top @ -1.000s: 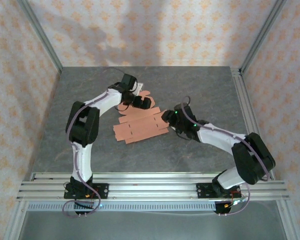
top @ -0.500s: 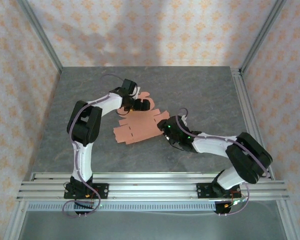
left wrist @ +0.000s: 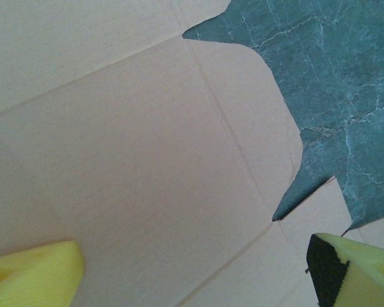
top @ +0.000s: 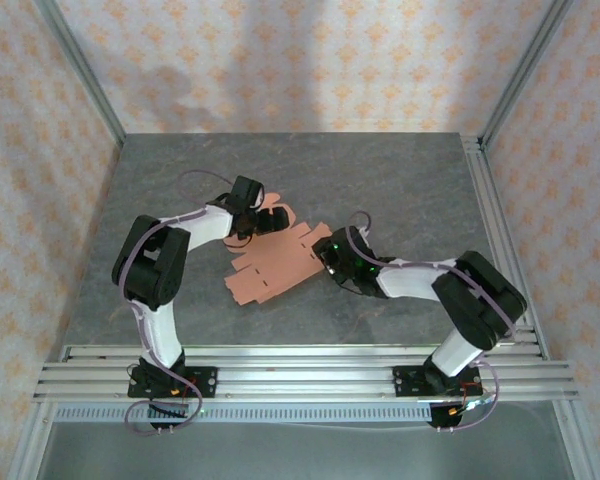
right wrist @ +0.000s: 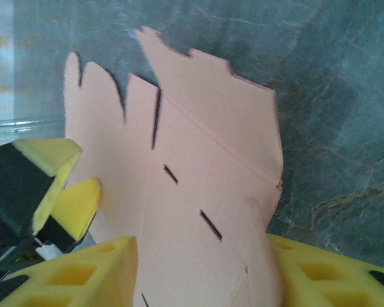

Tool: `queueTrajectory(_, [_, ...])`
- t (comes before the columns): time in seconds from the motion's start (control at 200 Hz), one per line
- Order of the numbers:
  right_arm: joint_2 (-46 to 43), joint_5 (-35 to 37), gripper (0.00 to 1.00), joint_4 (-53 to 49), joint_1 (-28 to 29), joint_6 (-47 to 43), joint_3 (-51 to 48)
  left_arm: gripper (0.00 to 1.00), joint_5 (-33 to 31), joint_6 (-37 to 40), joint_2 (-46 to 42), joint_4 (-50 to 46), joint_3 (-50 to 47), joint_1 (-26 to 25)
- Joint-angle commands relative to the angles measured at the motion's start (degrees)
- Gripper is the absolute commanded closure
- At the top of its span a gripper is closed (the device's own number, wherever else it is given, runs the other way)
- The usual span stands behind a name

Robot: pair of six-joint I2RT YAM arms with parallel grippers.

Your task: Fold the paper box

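The right end effector (top: 326,256) sits at the right-hand short end of the paper box (top: 273,266). Its jaws stand roughly half apart, with a panel of the card running in between its yellow pads (right wrist: 83,272). Whether they actually pinch that panel or only straddle it I cannot tell. The left end effector (top: 251,213) is spread wide and holds nothing. In its own wrist view the card lies flat beneath the gap, with one fingertip (left wrist: 32,278) over the sheet and the other near a notch between flaps; contact with the card cannot be judged. The box is a flat, unfolded sheet near the middle of the table (top: 410,190). Its long axis runs across the table from near-left to far-right, and the rounded flaps stick out from the far side, just by the left end effector. So both arms are at the sheet rather than reaching for it. The right one addresses the end of the long axis, and the card stretches leftward away from it. The left one stands over the far edge, with the card lying on its near side. Any fold looks likely to hinge on a crease between these two.
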Motion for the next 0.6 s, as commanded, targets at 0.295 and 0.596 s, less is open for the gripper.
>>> queueTrajectory(0.295, [-0.68,0.24,0.41,-2.85,0.87,0.31,-1.07,0.07,-2.27,-8.02,-1.17,0.21,-6.14,-0.04])
queueTrajectory(0.596, [-2.03,-0.41,0.85,-12.98,-2.27,-8.5,2.26,0.05,-3.77,-8.48,-8.41,1.98,-11.23,-0.09])
